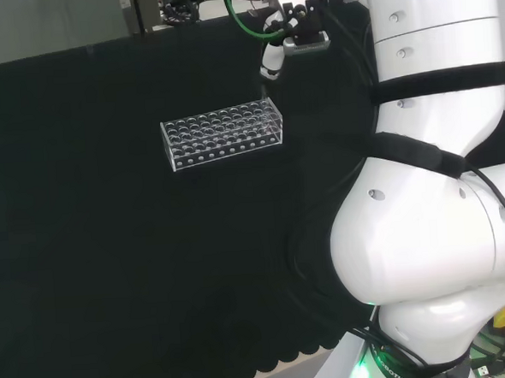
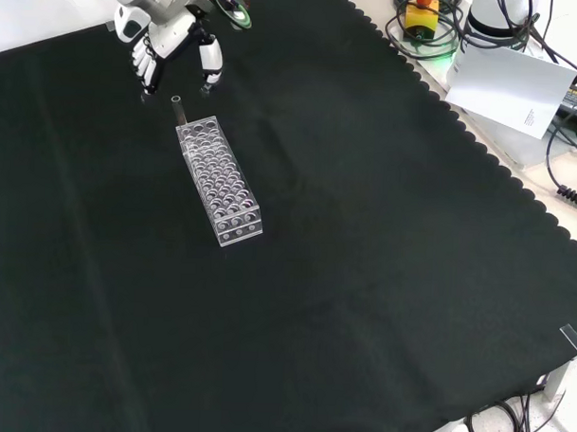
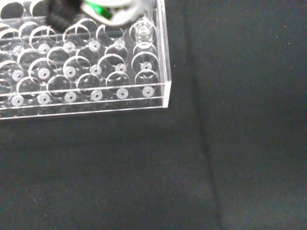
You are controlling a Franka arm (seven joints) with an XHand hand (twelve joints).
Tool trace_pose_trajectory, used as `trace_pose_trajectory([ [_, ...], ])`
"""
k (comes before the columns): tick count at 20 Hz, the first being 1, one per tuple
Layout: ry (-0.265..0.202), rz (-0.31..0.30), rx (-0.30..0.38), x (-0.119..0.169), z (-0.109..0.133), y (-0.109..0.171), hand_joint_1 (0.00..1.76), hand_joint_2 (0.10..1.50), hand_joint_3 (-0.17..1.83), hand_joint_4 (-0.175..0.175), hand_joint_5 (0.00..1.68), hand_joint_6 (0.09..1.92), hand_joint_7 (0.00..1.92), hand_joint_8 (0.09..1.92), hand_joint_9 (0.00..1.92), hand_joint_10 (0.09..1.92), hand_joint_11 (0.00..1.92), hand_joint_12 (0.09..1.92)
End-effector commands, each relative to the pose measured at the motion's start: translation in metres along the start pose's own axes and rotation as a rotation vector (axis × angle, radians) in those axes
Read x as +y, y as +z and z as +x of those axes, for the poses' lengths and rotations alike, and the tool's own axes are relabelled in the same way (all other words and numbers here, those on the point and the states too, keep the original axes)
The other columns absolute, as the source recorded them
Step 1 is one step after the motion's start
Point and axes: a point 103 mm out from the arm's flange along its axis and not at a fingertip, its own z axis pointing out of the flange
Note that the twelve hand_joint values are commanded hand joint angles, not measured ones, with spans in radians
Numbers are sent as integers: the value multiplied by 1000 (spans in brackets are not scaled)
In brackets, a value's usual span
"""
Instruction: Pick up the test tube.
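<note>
1. Front view: the black and white robot hand hangs at the top left of the cloth, fingers pointing down and spread apart from the thumb, with nothing held between them.

2. Directly below the hand's fingertips in that view stands the clear rectangular plastic test tube rack, a long block with many round holes, resting on the black cloth-covered bench.

3. One clear glass test tube stands upright at the rack's end nearest the hand, its open rim rising above the rack top. It sits just under the gap between fingers and thumb, apart from both.

4. Head view: the hand is above and just beyond the rack's right end. The test tube shows as a faint thin upright at that corner, below the hand's lowest white fingertip. No contact is visible.

5. Wrist view: the rack lies close beneath the palm, its corner well in sight. The test tube sits in the corner hole of the row along the rack's short end. A blurred white part of the hand overlaps the rack's holes beside it.

6. Other holes in the rack look vacant where visible, though the clear material makes this uncertain.
</note>
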Motion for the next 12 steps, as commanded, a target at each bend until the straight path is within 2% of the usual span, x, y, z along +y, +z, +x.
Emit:
trace_pose_trajectory([
  [1,-17,-17,-8,16,16,3,1006,632,685,-51,435,87,349,928,189,962,0,1495],
  [4,-25,-17,-9,21,24,4,1025,615,723,-56,446,87,388,930,230,953,0,1512],
  [6,-39,-29,14,14,14,5,1028,611,731,-57,451,87,396,932,240,952,0,1514],
  [10,-36,-23,-9,18,21,3,1031,608,739,-58,457,87,404,935,250,952,0,1518],
  [12,-31,-44,-10,22,26,12,1034,604,746,-58,463,87,416,937,262,949,0,1527],
])
